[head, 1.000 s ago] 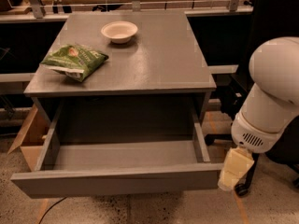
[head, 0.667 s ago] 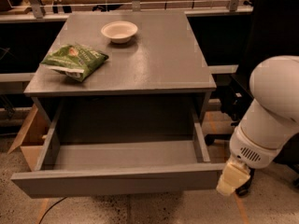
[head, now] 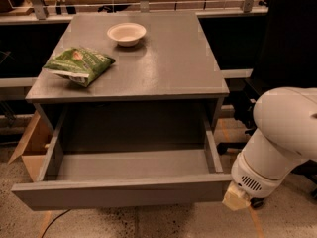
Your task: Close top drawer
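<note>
The top drawer [head: 124, 195] is pulled far out of the grey cabinet [head: 163, 68]. Its flat grey front faces me at the bottom of the view, and its grey box inside [head: 131, 165] holds nothing. My gripper [head: 236, 200] is a cream-coloured tip at the end of the white arm [head: 282, 138]. It sits just off the right end of the drawer front, at about the front's height. Whether it touches the front does not show. No lower drawer fronts are in view.
A white bowl [head: 126, 33] and a green snack bag [head: 79, 64] lie on the cabinet top. A cardboard box [head: 30, 148] stands on the floor at the left. A black chair [head: 292, 38] is at the right, behind the arm. A cable [head: 52, 222] lies on the floor.
The arm has come down and slightly left, bringing the gripper lower beside the drawer front's right end. The drawer has not moved.
</note>
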